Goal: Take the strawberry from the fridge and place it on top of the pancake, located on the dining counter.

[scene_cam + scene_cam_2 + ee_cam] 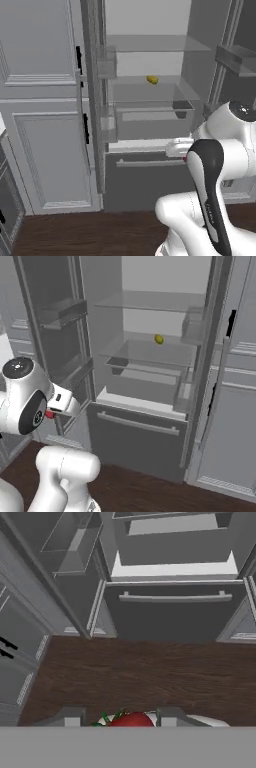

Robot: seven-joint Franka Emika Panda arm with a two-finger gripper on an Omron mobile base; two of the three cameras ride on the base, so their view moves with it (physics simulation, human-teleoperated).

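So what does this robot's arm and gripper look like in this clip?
The arm is glossy white with rounded, bulbous links and a dark, near-black joint band carrying faint pale lettering. A round dark cap with light marks tops one joint. The gripper has a white boxy hand with two small light grey finger tips. No loose cables are visible.

1. Strawberry (131, 719): red, green leaves.
2. Fridge (150, 185): dark grey exterior, pale grey interior.
3. Small item (152, 79) on the shelf: yellow.
4. Floor (150, 677): dark brown wood grain.
5. Cabinets (45, 100): light grey, black handles.
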